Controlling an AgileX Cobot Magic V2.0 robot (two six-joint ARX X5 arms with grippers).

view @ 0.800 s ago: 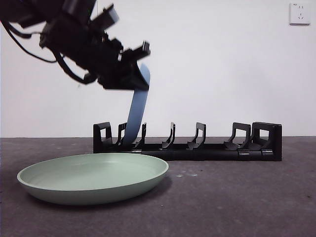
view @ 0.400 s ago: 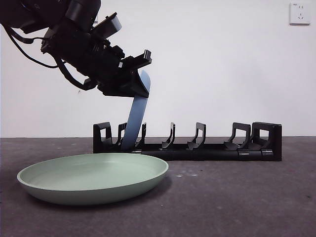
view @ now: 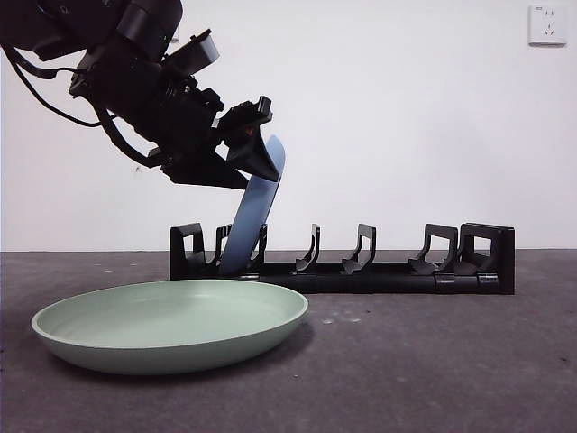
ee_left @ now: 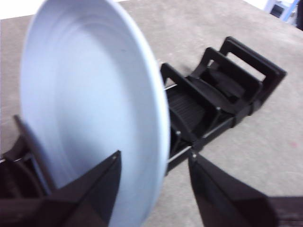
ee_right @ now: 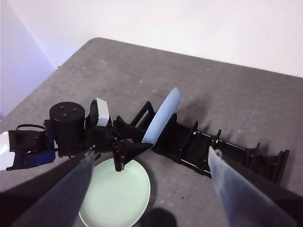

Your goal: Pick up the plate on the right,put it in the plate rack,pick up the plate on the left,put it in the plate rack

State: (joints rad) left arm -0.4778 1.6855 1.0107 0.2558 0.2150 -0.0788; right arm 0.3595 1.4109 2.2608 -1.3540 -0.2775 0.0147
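A pale blue plate (view: 253, 209) stands on edge in the plate rack (view: 379, 271), in a slot near the rack's left end, leaning right against a prong. My left gripper (view: 261, 144) is at the plate's top rim, open, its jaws straddling the rim with a gap; the left wrist view shows the blue plate (ee_left: 90, 94) between them over the rack (ee_left: 222, 90). A light green plate (view: 171, 325) lies flat on the table in front of the rack's left half. My right gripper (ee_right: 151, 153) hangs high above, open and holding nothing, looking down on the blue plate (ee_right: 163, 113), green plate (ee_right: 116, 194) and rack (ee_right: 227, 151).
The rack's slots to the right of the blue plate hold nothing. The grey table (view: 433, 361) stretches in front and to the right. A white wall with a socket (view: 547, 24) stands behind. The left arm (ee_right: 71, 127) reaches over the green plate.
The left gripper's jaws have spread off the blue plate. The plate has settled lower in its slot and tipped further to the right.
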